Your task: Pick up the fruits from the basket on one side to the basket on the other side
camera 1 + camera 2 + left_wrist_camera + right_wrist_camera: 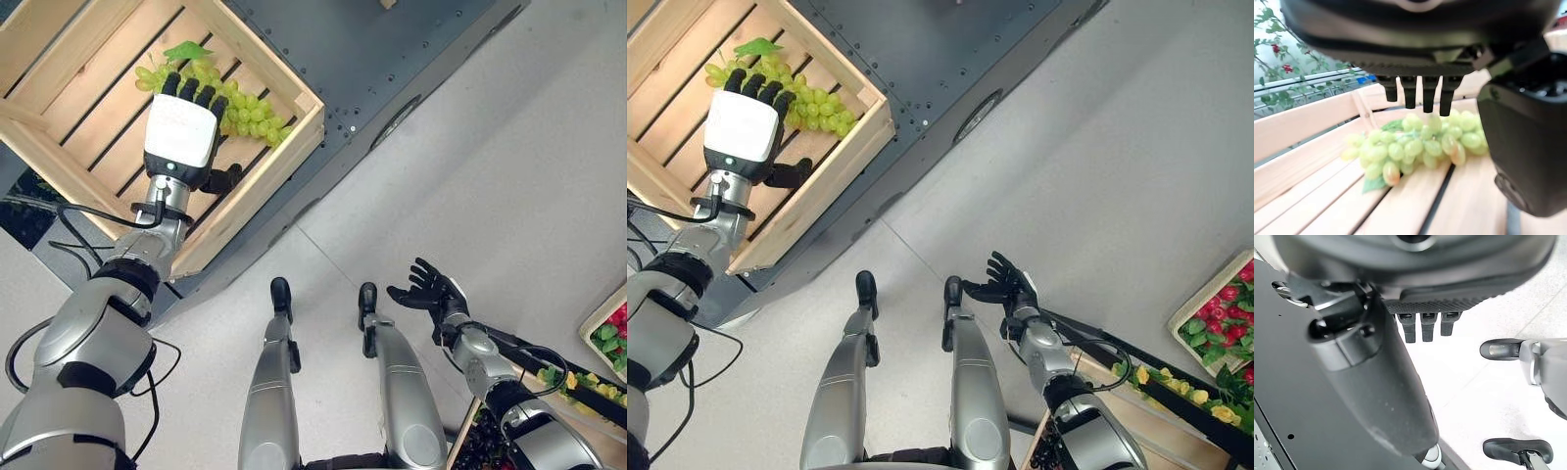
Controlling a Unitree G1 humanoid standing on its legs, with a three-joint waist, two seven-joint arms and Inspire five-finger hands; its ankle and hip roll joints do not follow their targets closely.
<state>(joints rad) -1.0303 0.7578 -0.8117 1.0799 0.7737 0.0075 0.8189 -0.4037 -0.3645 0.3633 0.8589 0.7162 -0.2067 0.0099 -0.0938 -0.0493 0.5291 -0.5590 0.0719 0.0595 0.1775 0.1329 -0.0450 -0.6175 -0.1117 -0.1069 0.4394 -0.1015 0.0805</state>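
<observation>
A bunch of green grapes (pixel 240 106) with a leaf lies in the far corner of the slatted wooden crate (pixel 294 147) at upper left. My left hand (pixel 181 127) hovers over the crate with straight fingers, fingertips just above the grapes (pixel 1420 144), thumb out to the side; it holds nothing. My right hand (pixel 431 292) hangs open above the floor at lower right, fingers spread and empty. The source crates with red fruit and leaves (pixel 1215 313) and yellow fruit (pixel 1185 392) stand at the right edge.
The wooden crate rests on a dark metal platform (pixel 392 59) that runs diagonally across the top. Light floor (pixel 509 166) spreads between the platform and the fruit crates on the right. Dark fruit (pixel 485 446) shows by the right forearm.
</observation>
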